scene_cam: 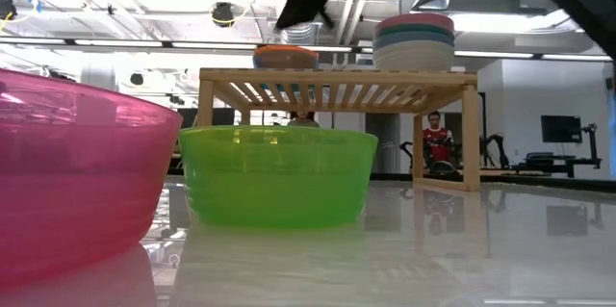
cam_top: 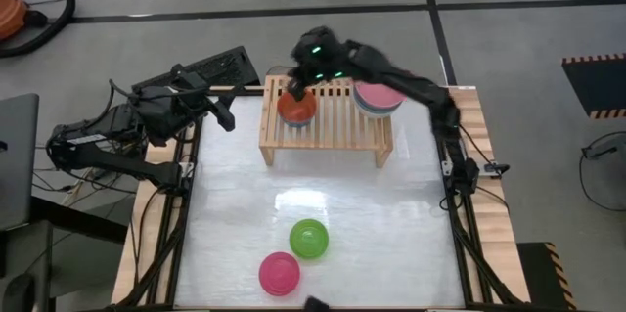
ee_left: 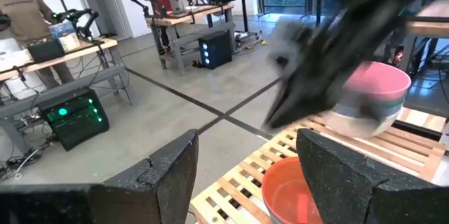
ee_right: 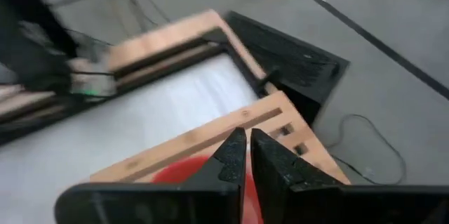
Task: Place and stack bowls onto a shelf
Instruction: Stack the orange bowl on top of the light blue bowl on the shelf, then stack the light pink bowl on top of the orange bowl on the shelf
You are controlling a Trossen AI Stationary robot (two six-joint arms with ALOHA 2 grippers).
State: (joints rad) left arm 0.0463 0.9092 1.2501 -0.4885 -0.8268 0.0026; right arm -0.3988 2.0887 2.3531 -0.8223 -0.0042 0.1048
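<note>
High view is showing the job sitting somewhere past the halfway mark, I'd say: the shelf [cam_top: 328,128] at the far end of the table [cam_top: 411,234] is already carrying a stack of the bigger bowls [cam_top: 379,98], pink one on top, toward its right end, and the red-orange bowl [cam_top: 296,107] is sitting on the slats at the left end. The right claw [cam_top: 301,79] is hovering right over that red-orange bowl with its fingers nearly pinched together and not gripping anything as far as I can see. The left claw [cam_top: 223,116] is waiting high over the table's back-left corner, fingers spread and empty. The lime green bowl [cam_top: 309,238] and the magenta bowl [cam_top: 279,273] are lying near the front of the table, just beside each other, so those two are looking like what's left.
</note>
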